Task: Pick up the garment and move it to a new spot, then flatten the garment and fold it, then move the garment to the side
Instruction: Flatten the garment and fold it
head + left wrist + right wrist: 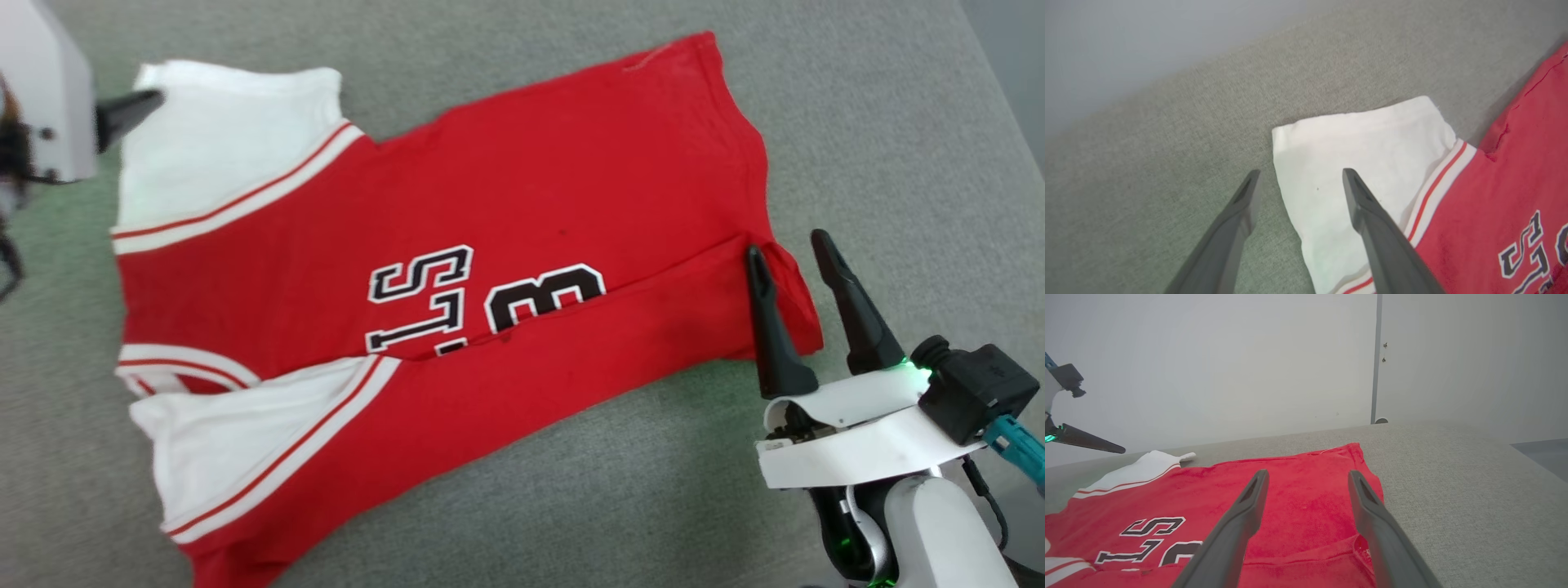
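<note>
The garment [506, 188] lies spread out on the grey bench [882, 106]. It is a red shirt with white short sleeves. The sleeves are on the robot's left side and the bottom hem is on its right side. The long side of the shirt nearest the robot is folded over onto the front. This fold hides the lower part of the black number [490, 298], which has a white edge. One white sleeve [220, 139] lies flat at the far side of the shirt. The other white sleeve [229, 433] lies on the near side, on top of the fold. Both sleeves have red and white stripes where they meet the red part.

The left pincer [1301, 173] is open and holds nothing. It is over the outer edge of the far sleeve. One finger is over the white cloth and the other is over the bare bench.

The right pincer [785, 245] is open too and holds nothing. It is at the near hem corner. One finger is over the red fold and the other is just past the shirt's edge. The fingers do not touch the cloth.
</note>
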